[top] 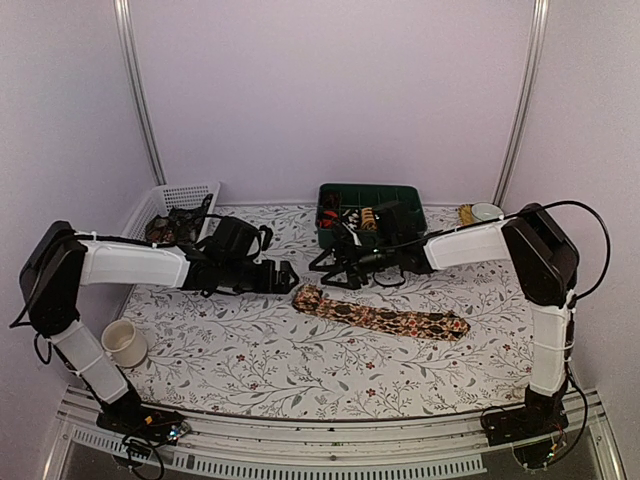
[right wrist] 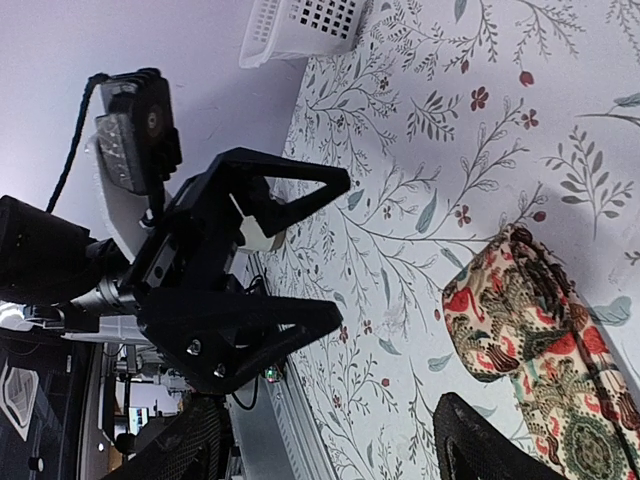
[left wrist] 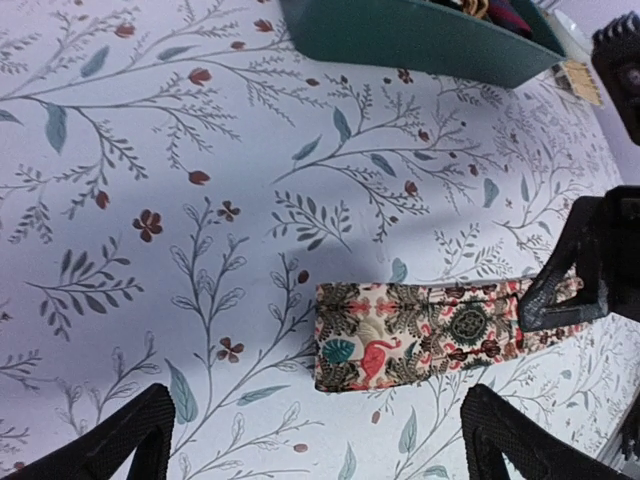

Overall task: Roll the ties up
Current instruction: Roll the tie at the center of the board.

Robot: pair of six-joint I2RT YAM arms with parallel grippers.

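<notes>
One tie lies flat on the table; both pincers stand open.
We find the floral tie (top: 380, 318) lying unrolled on the patterned table (top: 250, 360), in front of the green tray (top: 410, 192), with its folded left end between the two grippers. The left gripper (top: 288, 277) has its jaws spread wide and empty, just left of that end. The right gripper (top: 325, 272) has its jaws well apart and grips nothing, raised over the same end; no finger touches the fabric.

Tie (top: 380, 318) dark brown with red-cream floral print; tray (top: 412, 198) green; basket (top: 172, 192) white.
</notes>
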